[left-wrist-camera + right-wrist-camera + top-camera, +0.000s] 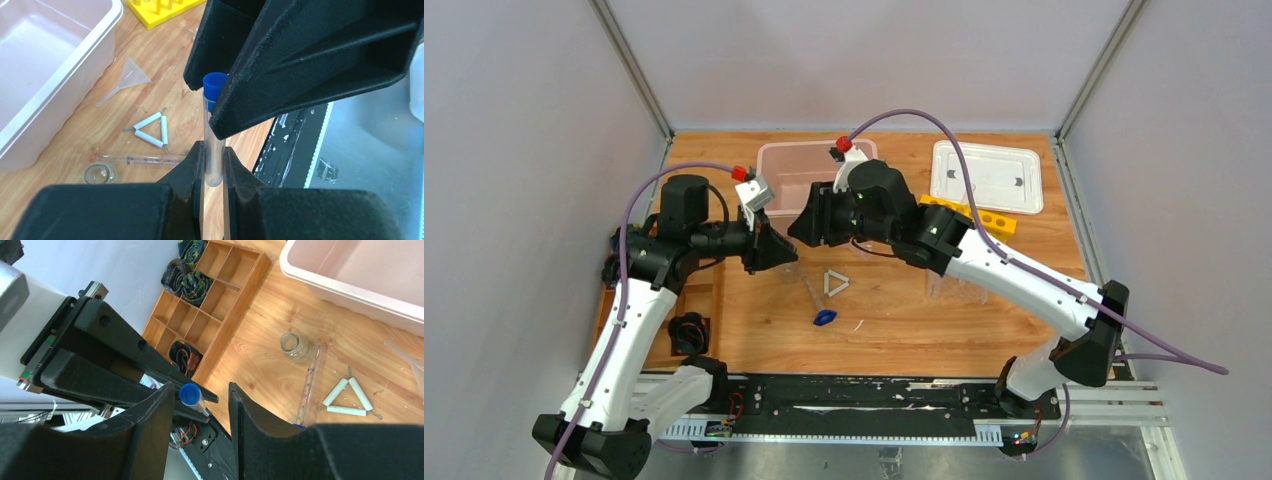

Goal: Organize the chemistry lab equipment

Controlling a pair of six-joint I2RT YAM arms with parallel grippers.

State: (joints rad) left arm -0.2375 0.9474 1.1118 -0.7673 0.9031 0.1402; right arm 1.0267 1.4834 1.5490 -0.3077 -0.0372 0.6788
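Note:
My left gripper (214, 151) is shut on the lower end of a clear tube (213, 137) with a blue cap (214, 84), held above the table. My right gripper (202, 396) faces it with its jaws open around the cap end (190, 393). The cap sits close to one finger (159, 412), apart from the other. In the top view the two grippers (776, 248) (804, 228) meet nose to nose over the table's middle. On the wood below lie the white triangle (835, 284), a funnel (131, 75), a graduated cylinder with a blue foot and a small glass jar (294, 346).
The pink bin (809, 165) stands at the back centre and the white lid (986, 175) at the back right. The yellow rack (989, 216) lies beside my right arm, with a clear rack (952, 286) under it. A wooden compartment tray (210, 295) sits at the left edge.

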